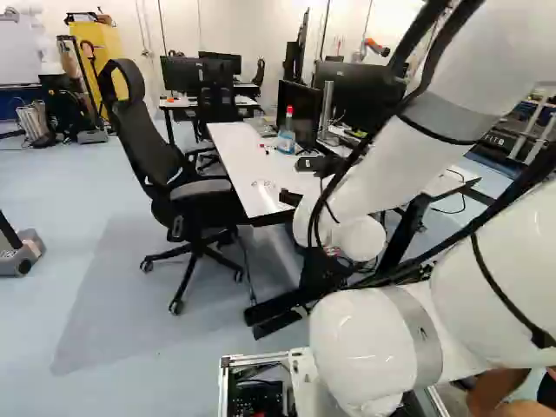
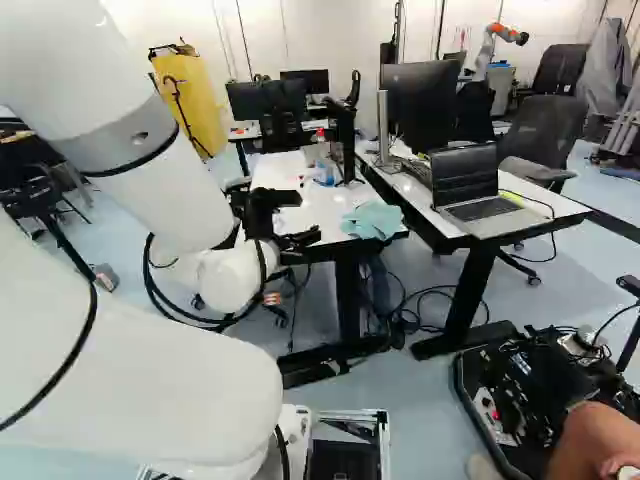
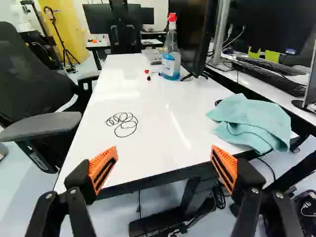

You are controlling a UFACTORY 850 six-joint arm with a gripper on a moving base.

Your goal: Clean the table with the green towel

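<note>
In the right base view my gripper [image 2: 308, 217] is at the white table's near end, left of the towel [image 2: 372, 220]. The wrist view shows the gripper [image 3: 163, 168] open, its orange-padded fingers wide apart with nothing between them. Ahead of it lies the white table [image 3: 163, 133], with looping dark marks [image 3: 123, 123] drawn on top. The pale green towel [image 3: 252, 121] is crumpled at the table's near corner, beyond the finger nearer to the monitors, partly hanging over the edge. In the left base view the towel is hidden.
A spray bottle [image 3: 171, 58] and small markers [image 3: 148, 75] stand or lie farther along the table, beside a monitor [image 3: 190, 34]. An office chair [image 1: 165, 165] borders one long side. A second desk with a laptop [image 2: 475, 195] adjoins the other. Another robot [image 2: 495, 45] is far back.
</note>
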